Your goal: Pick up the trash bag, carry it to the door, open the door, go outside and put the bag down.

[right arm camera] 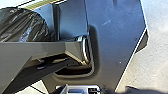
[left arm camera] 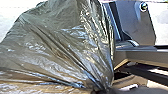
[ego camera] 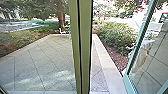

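- Clenching the gathered end of the trash bag (left arm camera: 62, 45), with the left gripper (left arm camera: 100, 90) mostly hiding behind folds and blur at the pinch.
- Leaving the state of the right gripper (right arm camera: 115, 91) impossible to tell, blurring darkly at the picture's edge.
- Pointing both wrists down toward the robot's own plate and the ground, with the left arm bearing the bag beside that plate.
- Bulging past the jointed bar in the right wrist view, the bar partly covering the bag.
- Standing upright across the head view, the green post (ego camera: 85, 47) blocking a strip of paving (ego camera: 42, 60).
- Slanting at the right, the glass door (ego camera: 127, 85) running out of view, with a pale shape (ego camera: 145, 53) showing too indistinctly to name.
- Spreading beyond, bushes (ego camera: 115, 35) and a tree trunk (ego camera: 60, 15), cut off above.
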